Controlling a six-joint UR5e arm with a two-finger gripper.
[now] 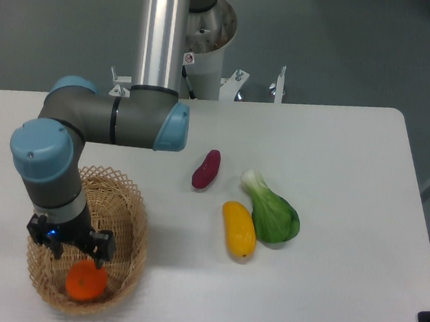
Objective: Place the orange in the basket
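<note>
orange [85,283] sitting in basket [138,222], right under gripper [74,258] | round, no long axis | grip can't be told tbh

The round, smooth, bright orange [86,283] lies inside the oval, light tan woven wicker basket [133,222], low in its near part, close to the lattice rim.

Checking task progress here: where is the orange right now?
The orange sits inside the basket at the table's lower left, directly beneath the claw, well left of the yellow vegetable.
</note>
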